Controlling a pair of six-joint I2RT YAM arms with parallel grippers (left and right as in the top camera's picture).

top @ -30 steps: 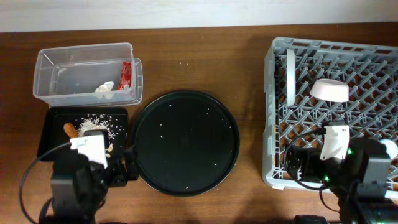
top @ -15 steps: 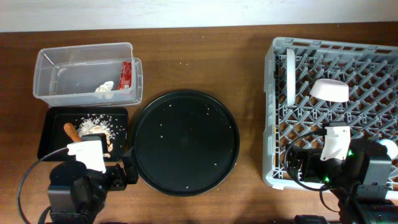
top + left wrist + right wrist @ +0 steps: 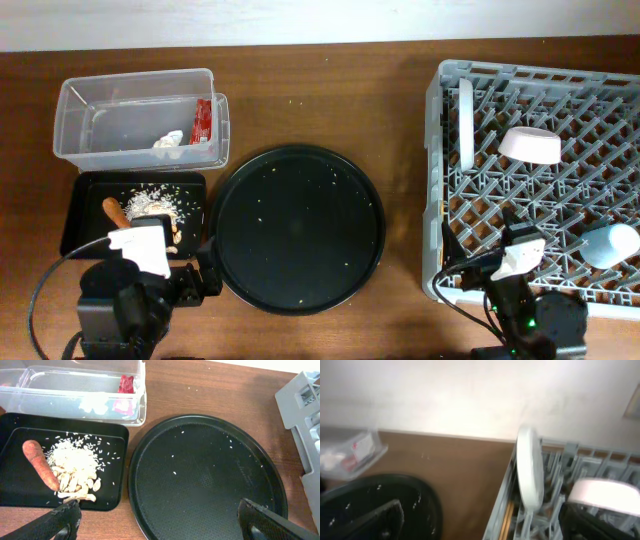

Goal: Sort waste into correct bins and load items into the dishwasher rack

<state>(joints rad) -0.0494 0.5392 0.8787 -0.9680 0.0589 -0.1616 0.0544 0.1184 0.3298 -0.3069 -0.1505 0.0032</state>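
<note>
The clear tub [image 3: 120,110] holds the red wrapper [image 3: 203,120] and the white tissue [image 3: 168,140]. The shallow black tray [image 3: 78,232] holds beige scraps [image 3: 160,205] and the orange stick [image 3: 113,211], which also shows in the left wrist view [image 3: 41,466]. The grey rack [image 3: 432,180] holds the plate [image 3: 466,120] on edge, the white bowl [image 3: 530,146] and the light-blue cup [image 3: 610,245]. My left gripper [image 3: 160,525] is open and empty, high between the black tray and the round tray. My right gripper [image 3: 480,525] is open and empty at the rack's front-left corner.
A large round black tray [image 3: 300,230] with scattered crumbs lies in the middle. Wooden chopsticks [image 3: 507,515] lie in the rack under the plate. Both arm bases sit at the table's front edge.
My right arm has drawn back toward the front edge, uncovering the light-blue cup in the rack. My left arm has drawn back slightly.
</note>
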